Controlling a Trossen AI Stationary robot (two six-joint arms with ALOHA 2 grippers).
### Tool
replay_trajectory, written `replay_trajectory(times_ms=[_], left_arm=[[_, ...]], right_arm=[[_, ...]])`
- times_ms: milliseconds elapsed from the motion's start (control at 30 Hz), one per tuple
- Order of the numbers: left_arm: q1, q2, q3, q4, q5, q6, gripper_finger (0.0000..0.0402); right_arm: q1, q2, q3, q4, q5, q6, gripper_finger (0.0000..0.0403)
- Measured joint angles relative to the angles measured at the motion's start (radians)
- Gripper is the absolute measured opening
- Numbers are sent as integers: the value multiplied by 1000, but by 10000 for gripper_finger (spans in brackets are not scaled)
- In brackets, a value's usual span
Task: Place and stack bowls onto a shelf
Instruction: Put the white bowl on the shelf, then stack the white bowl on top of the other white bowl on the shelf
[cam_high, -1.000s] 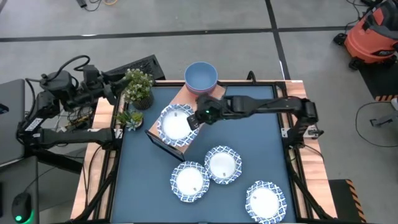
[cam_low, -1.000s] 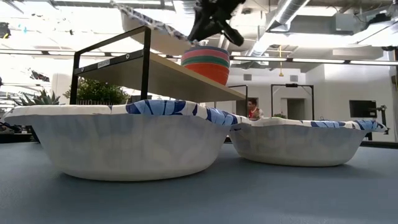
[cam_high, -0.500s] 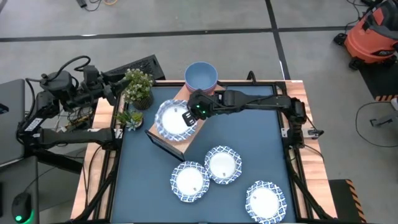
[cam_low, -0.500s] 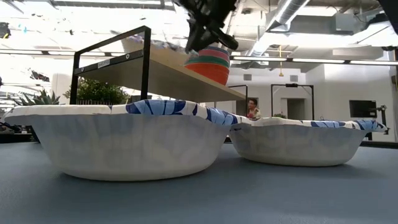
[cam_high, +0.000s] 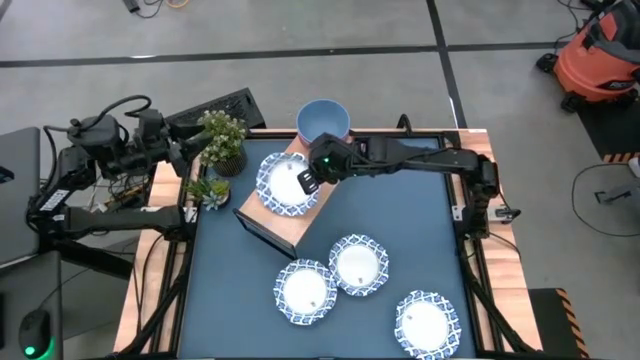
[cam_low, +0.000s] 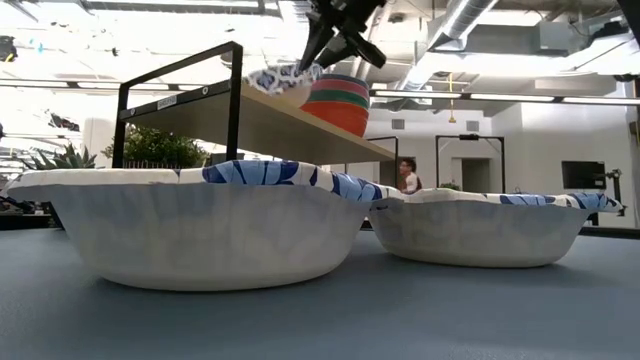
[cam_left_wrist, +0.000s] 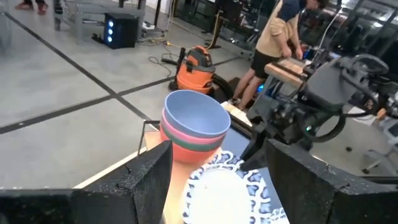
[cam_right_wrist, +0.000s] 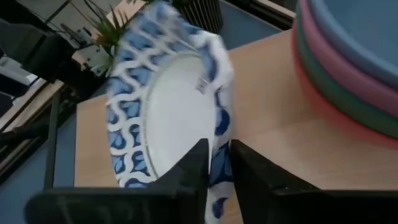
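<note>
— Wood first: where is the shelf (cam_high: 283, 215), and what is on it?

— It is set diagonally at the table's far-left part. Its long axis is seen running from the near-left end up to the far end, where 1 stack of small bowls (cam_high: 323, 121) is standing, light blue on top.

— And the white bowl being placed?

— 1 patterned-rim bowl (cam_high: 286, 183) is being let go on the board's middle, just beside the stack on its near side. In the right wrist view it is tilted, and its rim is between the fingers of the right gripper (cam_right_wrist: 216, 163), opening to release it.

— Which way is it lying from that gripper?

— It is extended away from the fingertips toward the shelf's near-left end, with the stack on the gripper's other side.

— The other arm?

— The left gripper (cam_left_wrist: 211, 180) is parked off the table's left edge, fingers held wide, so the right arm is far nearer.

— What remains?

— 3 patterned bowls (cam_high: 359, 264) are left on the blue tabletop.
</note>
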Motion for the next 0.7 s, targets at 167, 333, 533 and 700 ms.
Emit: replay_trajectory(times_ms=[167, 333, 533, 700], left_arm=[[0, 0, 0, -12, -4, 10, 243], [0, 0, 0, -16, -4, 14, 243], [0, 0, 0, -32, 0, 24, 243], [0, 0, 0, -39, 48, 24, 243]], right_arm=[[0, 0, 0, -22, 4, 13, 141], [-1, 0, 0, -36, -22, 35, 177], [13, -23, 0, -66, -24, 39, 186], [48, -92, 0, -159, -46, 41, 181]])
